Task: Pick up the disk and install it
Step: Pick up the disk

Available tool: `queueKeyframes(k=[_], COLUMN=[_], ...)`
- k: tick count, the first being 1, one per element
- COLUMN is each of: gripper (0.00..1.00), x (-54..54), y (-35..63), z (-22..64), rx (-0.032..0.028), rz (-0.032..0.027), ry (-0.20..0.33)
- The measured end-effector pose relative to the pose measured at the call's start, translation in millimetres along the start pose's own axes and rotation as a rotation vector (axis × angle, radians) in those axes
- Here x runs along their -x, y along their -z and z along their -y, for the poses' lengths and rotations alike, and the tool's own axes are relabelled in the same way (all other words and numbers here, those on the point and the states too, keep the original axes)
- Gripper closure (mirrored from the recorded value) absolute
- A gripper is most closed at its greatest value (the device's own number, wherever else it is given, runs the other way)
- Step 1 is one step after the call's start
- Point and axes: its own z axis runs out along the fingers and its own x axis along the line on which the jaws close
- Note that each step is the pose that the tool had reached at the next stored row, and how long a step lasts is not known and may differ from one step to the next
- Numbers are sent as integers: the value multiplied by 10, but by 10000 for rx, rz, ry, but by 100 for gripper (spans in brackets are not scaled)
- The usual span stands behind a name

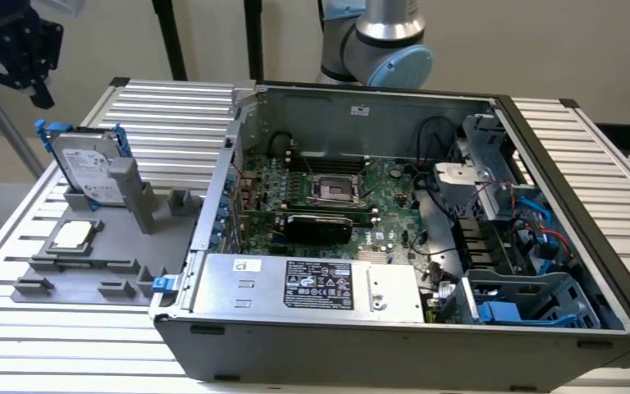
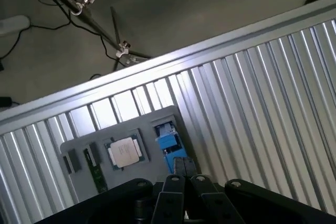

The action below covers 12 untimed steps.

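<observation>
The disk (image 1: 83, 168) has its lower end hidden behind the grey holder (image 1: 129, 197), and its label print is too small to read. In the wrist view the jaws run off the picture's edge and cover part of the disk.

Above the disk (image 1: 85, 168), upright in the grey holder (image 1: 75, 279) near the edge of the bench (image 1: 63, 345) at the exterior view's left, the air is free. The wall of the open computer case (image 1: 403, 353) rises just beside; blue cables (image 1: 540, 234) crowd its bay.

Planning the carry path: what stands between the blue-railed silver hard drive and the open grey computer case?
Exterior view: the grey plastic fixture's upright posts stand between disk and case, on ribbed aluminium table.
</observation>
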Motion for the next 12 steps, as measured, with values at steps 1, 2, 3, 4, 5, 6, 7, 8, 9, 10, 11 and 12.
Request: queueKeyframes(k=[1,2,3,4,5,6,7,8,9,10,11,12], gripper=[89,89,89,89,89,89,89,89,89,89,89,89], x=[0,0,0,0,0,0,0,0,0,0,0,1], y=[-4,-9,-14,-18,-23,-28,-33,-37,-40,-44,-46,-49], z=[0,1,1,1,1,2,2,2,3,3,4,6], rx=[0,1,1,2,3,4,4,5,7,7,8,7], rz=[-9,-18,-27,-35,-46,-55,-64,-73,-83,-91,-99,-107], ry=[180,360,539,720,915,1095,1274,1454,1634,1808,1976,2136])
